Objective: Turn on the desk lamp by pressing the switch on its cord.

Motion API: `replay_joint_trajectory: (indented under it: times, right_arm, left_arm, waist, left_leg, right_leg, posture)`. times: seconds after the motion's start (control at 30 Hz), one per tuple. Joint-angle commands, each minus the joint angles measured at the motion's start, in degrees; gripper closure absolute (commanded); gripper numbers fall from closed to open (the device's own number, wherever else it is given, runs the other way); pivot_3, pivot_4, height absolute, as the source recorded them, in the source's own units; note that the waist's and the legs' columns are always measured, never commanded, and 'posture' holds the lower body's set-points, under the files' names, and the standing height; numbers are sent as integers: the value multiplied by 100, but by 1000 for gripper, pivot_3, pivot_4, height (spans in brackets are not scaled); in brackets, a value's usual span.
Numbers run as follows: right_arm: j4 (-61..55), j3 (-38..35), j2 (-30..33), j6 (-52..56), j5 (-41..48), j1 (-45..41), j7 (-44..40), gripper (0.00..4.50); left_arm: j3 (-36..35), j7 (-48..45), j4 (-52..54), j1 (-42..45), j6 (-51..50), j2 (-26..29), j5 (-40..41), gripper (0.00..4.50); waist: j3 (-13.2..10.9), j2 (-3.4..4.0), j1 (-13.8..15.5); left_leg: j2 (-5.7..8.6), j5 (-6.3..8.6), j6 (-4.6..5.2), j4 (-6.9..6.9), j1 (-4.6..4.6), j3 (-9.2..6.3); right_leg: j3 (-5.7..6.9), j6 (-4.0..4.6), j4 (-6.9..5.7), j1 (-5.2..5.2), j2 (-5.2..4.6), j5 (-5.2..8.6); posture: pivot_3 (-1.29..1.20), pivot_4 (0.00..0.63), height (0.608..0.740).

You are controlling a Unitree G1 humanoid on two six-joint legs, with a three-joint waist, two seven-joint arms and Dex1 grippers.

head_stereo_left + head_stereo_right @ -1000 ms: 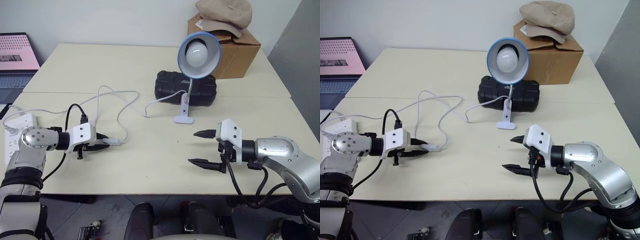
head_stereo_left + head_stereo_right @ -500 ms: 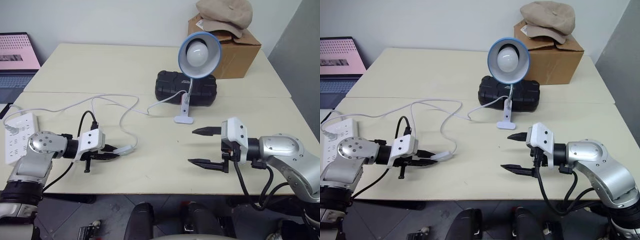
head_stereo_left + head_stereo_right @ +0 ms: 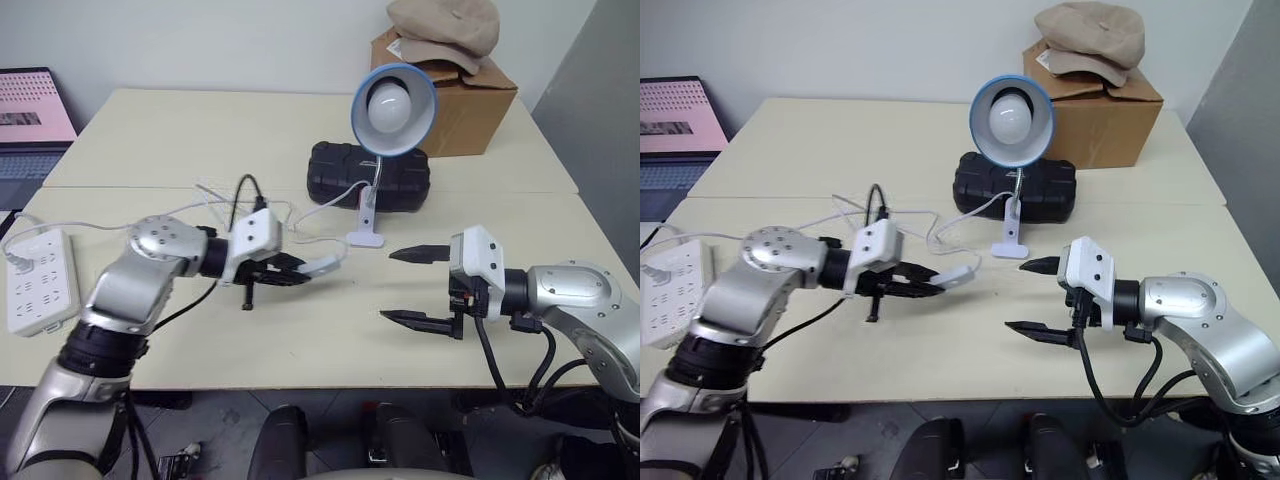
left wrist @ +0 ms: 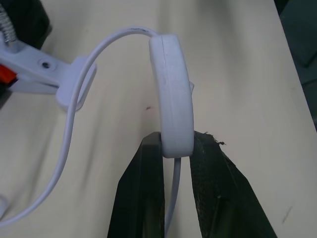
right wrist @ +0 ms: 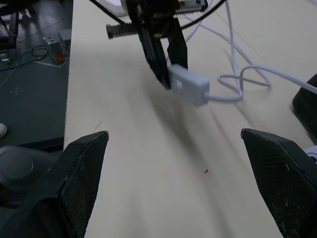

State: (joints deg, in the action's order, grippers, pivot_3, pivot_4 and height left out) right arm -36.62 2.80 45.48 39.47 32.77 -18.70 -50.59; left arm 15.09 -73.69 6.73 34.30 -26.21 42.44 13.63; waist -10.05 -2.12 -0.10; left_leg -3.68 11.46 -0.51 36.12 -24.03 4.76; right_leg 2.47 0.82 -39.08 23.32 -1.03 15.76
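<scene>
The desk lamp [image 3: 393, 108] stands at the middle back of the table on a small white base [image 3: 366, 238], its bulb unlit. Its thin white cord [image 3: 318, 207] loops leftward from the base. My left gripper [image 3: 295, 272] is shut on one end of the white oblong switch [image 3: 320, 266], held just above the table in front of the base. The left wrist view has the switch [image 4: 173, 99] pinched between the two black fingers [image 4: 143, 188]. My right gripper [image 3: 388, 286] hangs open to the right, facing the switch [image 5: 190, 85] with nothing between its fingers.
A white power strip [image 3: 38, 280] lies at the table's left edge. Behind the lamp sit a black case [image 3: 368, 175] and a cardboard box [image 3: 470, 110] with a beige cap [image 3: 445, 25] on top. A laptop [image 3: 35, 110] stands far left.
My left gripper has carried the switch right and slightly up, from the left part of the table to in front of the lamp base, dragging the cord along. The right gripper stayed open, almost still.
</scene>
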Motion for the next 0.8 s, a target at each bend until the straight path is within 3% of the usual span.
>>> replay_joint_trajectory:
  times: [0.03, 0.5, 0.8]
  right_arm:
    - [-199, 120, -3, 260, 18, -340, 197, 0]
    - [666, 1937, -372, 152, -1134, -1573, -23, 0]
    - [1222, 2308, -672, -165, -1668, -1853, -299, 0]
  left_arm:
    - [323, 35, 57, 246, 81, -141, -257, 4098]
    - [513, 286, -12, 214, 456, -302, -771, 4098]
    - [489, 444, 121, -18, 596, -299, -887, 4098]
  waist:
    - [0, 0, -11]
    - [0, 0, -4]
    - [0, 0, -4]
  left_leg:
    - [0, 0, 0, 0, 3, 1]
    - [0, 0, 0, 1, 3, 4]
    - [-1, 0, 0, 1, 2, 5]
  right_leg:
    - [-5, -1, 0, -1, 0, -1]
    - [-11, -1, 1, -1, -1, -1]
    - [-10, -1, 1, 0, -1, -1]
  posture:
    - [0, 150, 740]
    - [0, 150, 740]
    - [0, 150, 740]
